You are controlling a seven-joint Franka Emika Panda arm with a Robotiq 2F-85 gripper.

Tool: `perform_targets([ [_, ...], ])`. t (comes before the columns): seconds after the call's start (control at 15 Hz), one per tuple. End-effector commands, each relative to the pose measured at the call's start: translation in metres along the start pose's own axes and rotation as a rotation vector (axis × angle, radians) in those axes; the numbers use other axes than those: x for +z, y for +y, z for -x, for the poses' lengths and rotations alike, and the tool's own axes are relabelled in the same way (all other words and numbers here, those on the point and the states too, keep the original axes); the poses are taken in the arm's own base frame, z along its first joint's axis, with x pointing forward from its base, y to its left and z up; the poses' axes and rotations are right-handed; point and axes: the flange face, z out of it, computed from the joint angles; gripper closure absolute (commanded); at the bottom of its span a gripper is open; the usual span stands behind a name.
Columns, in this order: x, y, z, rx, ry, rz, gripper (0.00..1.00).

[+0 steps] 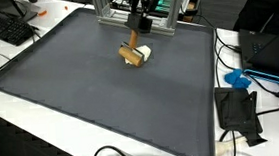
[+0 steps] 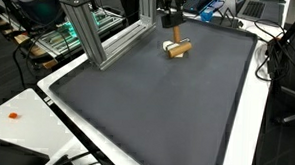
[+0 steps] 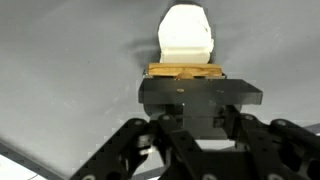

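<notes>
A tan wooden roller rests on the dark grey mat (image 1: 91, 102), touching a small white object (image 1: 146, 52) beside it. In both exterior views my gripper (image 1: 139, 30) hangs straight down over the roller (image 2: 178, 48), with its fingertips holding the top of the roller's upright handle. In the wrist view the fingers (image 3: 200, 98) are drawn together, and the roller's wooden edge (image 3: 185, 71) shows just beyond their tips. The white object (image 3: 186, 34) lies past the roller. The fingers leave the contact itself in view.
An aluminium frame (image 2: 95, 30) stands at the mat's far edge, close behind the gripper. A keyboard (image 1: 5, 26) and cables lie off one side of the mat, and a black box (image 1: 238, 110) with a blue item (image 1: 238, 78) off the opposite side.
</notes>
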Motion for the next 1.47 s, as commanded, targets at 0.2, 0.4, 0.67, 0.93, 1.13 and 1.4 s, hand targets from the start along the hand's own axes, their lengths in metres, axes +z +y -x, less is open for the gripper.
perform_targets([
  [0.2,0.031,0.012,0.018,-0.053,-0.186,0.023,0.78],
  [0.4,0.029,0.013,0.019,-0.085,-0.209,0.02,0.78],
  [0.67,0.023,0.012,0.023,-0.127,-0.225,0.028,0.78],
  [0.93,0.016,0.01,0.031,-0.168,-0.24,0.048,0.78],
  [1.13,0.012,0.007,0.038,-0.192,-0.256,0.071,0.78],
  [1.4,0.007,0.005,0.049,-0.223,-0.276,0.11,0.78],
])
